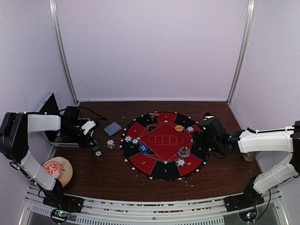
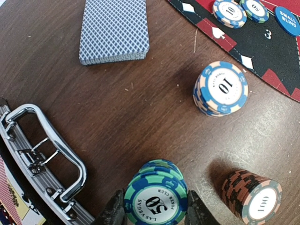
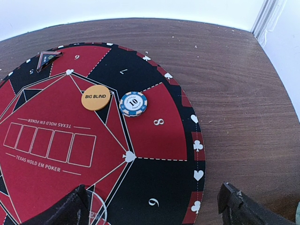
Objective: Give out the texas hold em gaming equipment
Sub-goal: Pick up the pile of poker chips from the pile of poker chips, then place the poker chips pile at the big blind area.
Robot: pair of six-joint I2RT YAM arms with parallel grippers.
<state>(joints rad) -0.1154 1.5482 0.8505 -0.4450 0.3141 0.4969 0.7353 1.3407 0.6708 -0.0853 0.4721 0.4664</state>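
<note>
My left gripper (image 2: 156, 206) is shut on the top teal "50" chip (image 2: 157, 201) of a teal stack (image 1: 94, 145) on the wood, left of the mat. A reddish "100" stack (image 2: 253, 199) stands right beside it. A white-blue "10" stack (image 2: 220, 88) and a grey-blue card deck (image 2: 115, 30) lie farther off. On the mat (image 1: 164, 171) sit an orange "BIG BLIND" button (image 3: 95, 97), a blue button (image 2: 287, 19), a clear disc (image 3: 96, 206) and single chips (image 3: 133, 103). My right gripper (image 3: 154, 199) hangs open over the mat's section 9, holding nothing.
The metal case (image 2: 42, 154) with its chrome handle lies close to the left of my left gripper. A beige round piece with a red leaf pattern (image 1: 58, 169) rests near the left arm's base. White walls close in the table at the back and sides.
</note>
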